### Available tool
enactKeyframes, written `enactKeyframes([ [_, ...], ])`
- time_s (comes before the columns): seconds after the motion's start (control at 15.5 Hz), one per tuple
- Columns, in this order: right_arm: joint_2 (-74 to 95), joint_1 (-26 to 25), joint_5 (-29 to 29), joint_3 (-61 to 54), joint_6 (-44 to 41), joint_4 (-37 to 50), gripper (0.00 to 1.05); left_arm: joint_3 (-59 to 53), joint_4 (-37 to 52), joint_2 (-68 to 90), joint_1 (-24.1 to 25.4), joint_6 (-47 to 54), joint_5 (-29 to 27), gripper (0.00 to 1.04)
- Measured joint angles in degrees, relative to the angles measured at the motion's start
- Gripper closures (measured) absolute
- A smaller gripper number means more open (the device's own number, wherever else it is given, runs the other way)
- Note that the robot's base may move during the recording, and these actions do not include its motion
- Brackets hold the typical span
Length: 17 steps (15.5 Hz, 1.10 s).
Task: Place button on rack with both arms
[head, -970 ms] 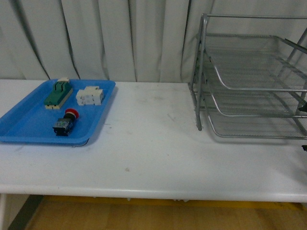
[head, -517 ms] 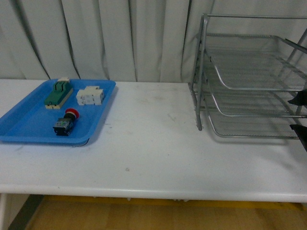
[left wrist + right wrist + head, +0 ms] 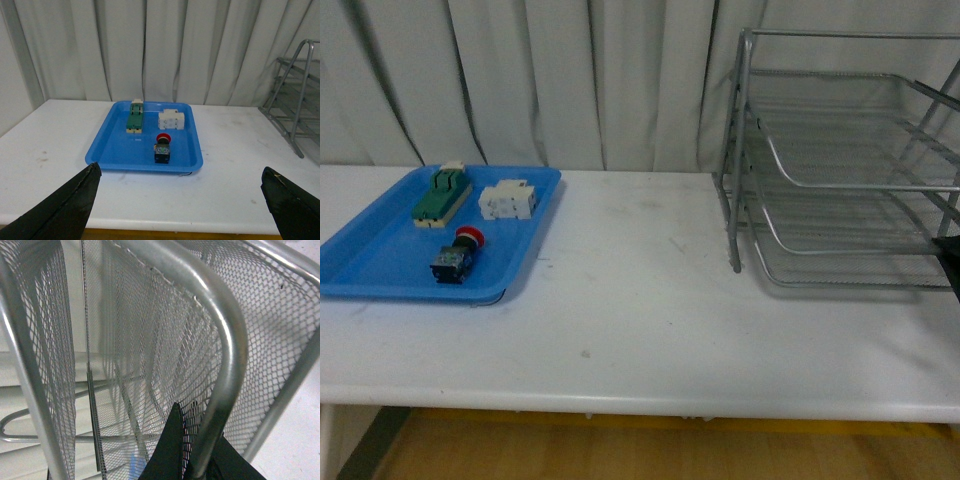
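Observation:
The button (image 3: 453,255), red cap on a dark body, lies on its side in the blue tray (image 3: 380,262); the left wrist view shows the button (image 3: 162,148) well ahead of my open left gripper (image 3: 182,200), whose black fingertips (image 3: 70,200) frame the table's near edge. The silver wire-mesh rack (image 3: 840,160) stands at the right of the table. My right gripper (image 3: 197,455) is shut on a rim tube of the rack (image 3: 220,340), its dark fingers on either side of the tube. In the front view only a dark sliver of the right gripper (image 3: 950,262) shows at the right edge.
A green block (image 3: 442,195) and a white block (image 3: 508,200) lie in the tray behind the button. White curtains hang behind the table. Bare white tabletop (image 3: 640,280) lies between tray and rack.
The dark right gripper at the front view's right edge has shifted lower and further out of frame. The rack's lower shelves look slightly moved. Tray and button are unchanged.

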Motion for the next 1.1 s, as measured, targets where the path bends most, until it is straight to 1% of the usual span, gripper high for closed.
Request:
enactKeyframes([
  [0.71,-8.83,-0.83,-1.64,-20.55,0.48,10.69,1.01,0.0,0.0,0.0,0.0,0.0,0.0,0.07],
  [0.91,-9.09,-0.83,-1.95,-22.34,0.48,12.2,1.01,0.0,0.0,0.0,0.0,0.0,0.0,0.07],
  [0.97,-9.09,-0.83,-2.6,-22.4,-1.97,12.0,0.9,0.0,0.0,0.0,0.0,0.0,0.0,0.07],
  [1.1,-9.09,-0.74,-4.31,-23.43,-4.07,11.65,0.68,0.0,0.0,0.0,0.0,0.0,0.0,0.07],
])
